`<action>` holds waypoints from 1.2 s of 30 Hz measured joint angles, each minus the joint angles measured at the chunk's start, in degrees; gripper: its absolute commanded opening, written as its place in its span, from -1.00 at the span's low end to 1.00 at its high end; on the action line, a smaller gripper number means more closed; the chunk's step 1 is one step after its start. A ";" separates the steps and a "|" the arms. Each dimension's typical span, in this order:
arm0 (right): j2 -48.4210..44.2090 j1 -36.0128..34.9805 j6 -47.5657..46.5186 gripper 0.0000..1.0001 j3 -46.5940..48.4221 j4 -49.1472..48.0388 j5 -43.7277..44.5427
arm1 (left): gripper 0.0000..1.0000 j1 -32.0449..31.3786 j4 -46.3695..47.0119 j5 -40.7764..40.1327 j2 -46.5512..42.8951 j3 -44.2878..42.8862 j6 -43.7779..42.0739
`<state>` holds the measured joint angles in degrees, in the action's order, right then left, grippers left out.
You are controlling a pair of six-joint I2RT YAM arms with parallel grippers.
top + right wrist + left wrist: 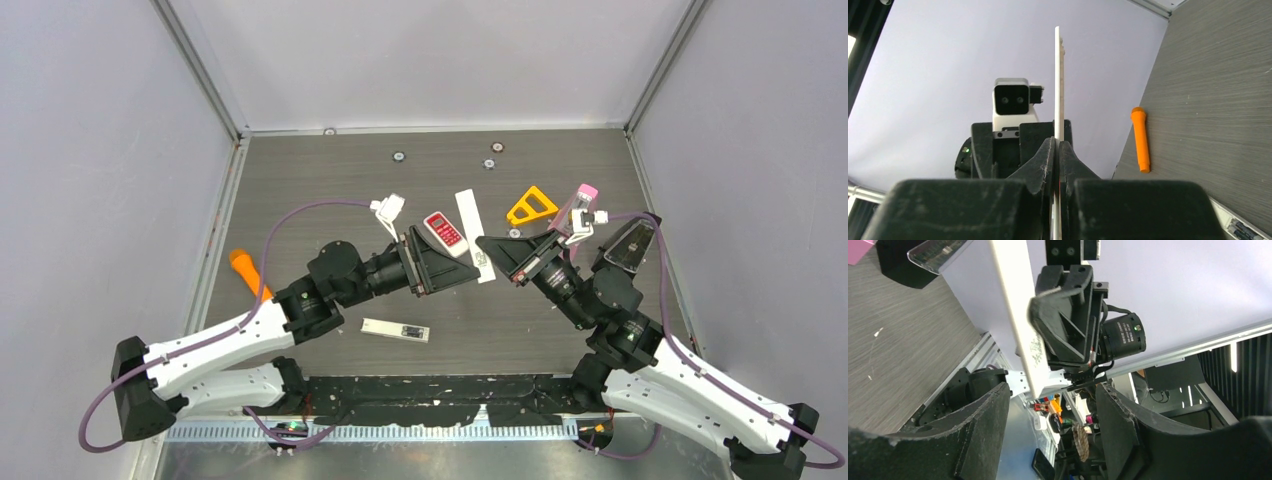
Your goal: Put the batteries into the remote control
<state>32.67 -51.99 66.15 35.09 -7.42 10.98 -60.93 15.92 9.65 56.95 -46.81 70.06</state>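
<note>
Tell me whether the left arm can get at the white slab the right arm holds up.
Probably yes. The left tool stands open and faces the white slab, whose near end sits just ahead of it. The right tool pinches the slab edge-on, and nothing shows between the two.

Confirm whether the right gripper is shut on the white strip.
Shut on it: the right gripper pinches both faces of the white strip, seen edge-on in its wrist view, with no gap showing.
</note>
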 measured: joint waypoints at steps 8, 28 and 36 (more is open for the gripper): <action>1.22 0.00 3.41 -0.90 -0.44 -3.72 -3.04 | -0.32 1.79 1.20 3.26 2.16 0.00 2.89; -3.26 0.09 -5.38 0.83 3.43 8.44 -4.09 | -1.00 2.56 -11.17 11.96 0.46 -2.54 -12.31; 5.11 0.11 -32.57 0.91 33.20 32.22 -11.04 | -1.00 2.56 -40.50 17.99 -0.28 -16.96 -39.45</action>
<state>37.78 -51.88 33.58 68.29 24.80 -0.05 -58.37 -24.58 27.64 56.66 -63.77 30.61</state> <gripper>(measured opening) 0.953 0.023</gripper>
